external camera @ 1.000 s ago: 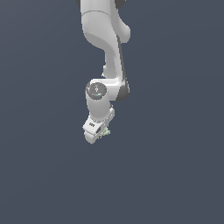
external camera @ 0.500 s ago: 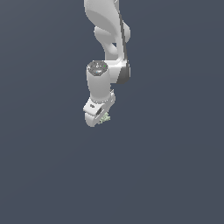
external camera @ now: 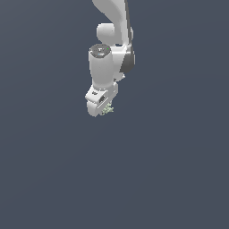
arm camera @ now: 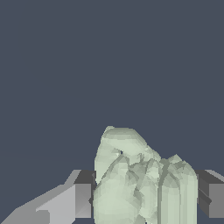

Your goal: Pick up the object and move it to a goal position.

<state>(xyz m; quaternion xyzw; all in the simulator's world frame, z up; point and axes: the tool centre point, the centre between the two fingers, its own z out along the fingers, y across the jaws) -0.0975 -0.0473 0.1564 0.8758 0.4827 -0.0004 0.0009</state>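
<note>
Fingers clamped tight on the pale green lumpy object, one each side.

In the exterior view my arm enters from 12 o'clock and hangs down, with my pincer at its lower end, above the middle of the frame. The object sits at the tip of the pincer, toward 4 o'clock from the pincer body. In the wrist view the object lies between my two fingers, one on each side, touching both.
</note>
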